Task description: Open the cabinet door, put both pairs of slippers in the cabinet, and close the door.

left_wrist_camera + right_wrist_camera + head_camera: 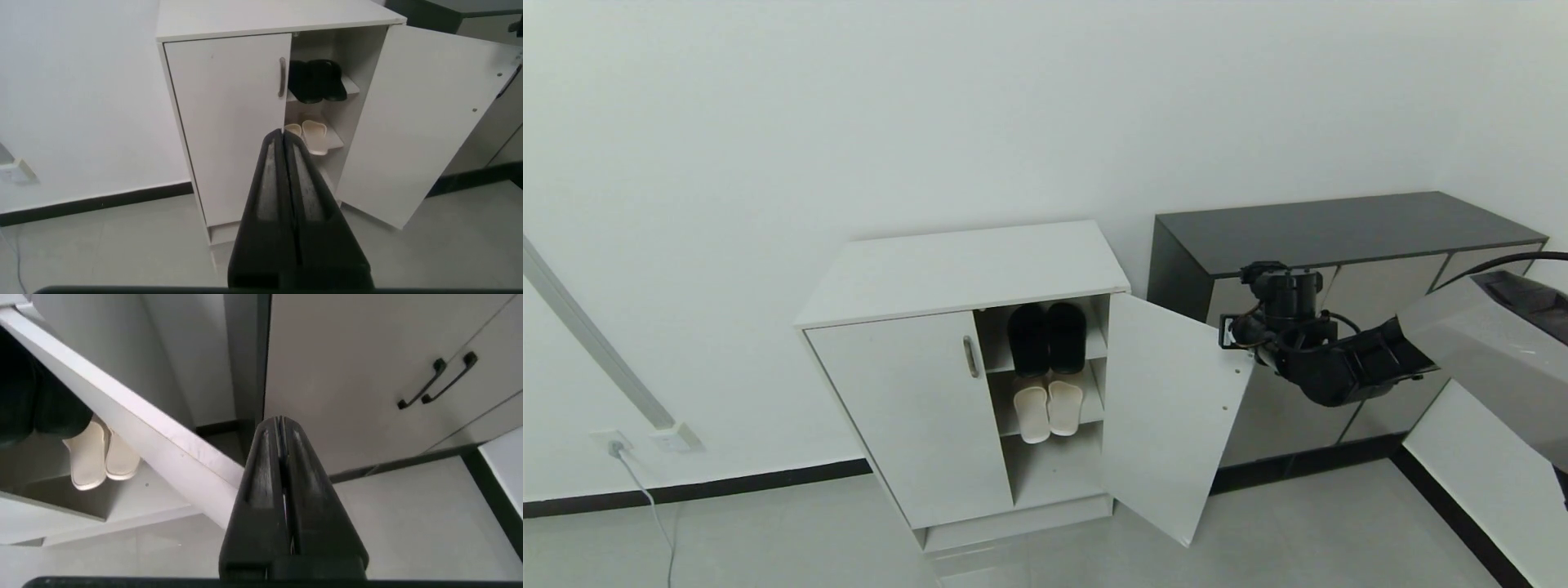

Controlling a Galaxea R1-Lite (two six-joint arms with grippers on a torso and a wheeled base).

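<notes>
my left gripper [283,135] has its fingers pressed together on nothing, pointing at the cabinet [245,18] from out in front of its shut left door [229,122]. my right gripper [279,421] is likewise closed and empty, just beside the outer edge of the cabinet's open right door [172,449], which stands swung wide. inside the cabinet, the black slippers [1047,336] sit on the top shelf and the white slippers [1048,408] on the shelf below. a dark sideboard [1339,220] stands to the cabinet's right.
</notes>
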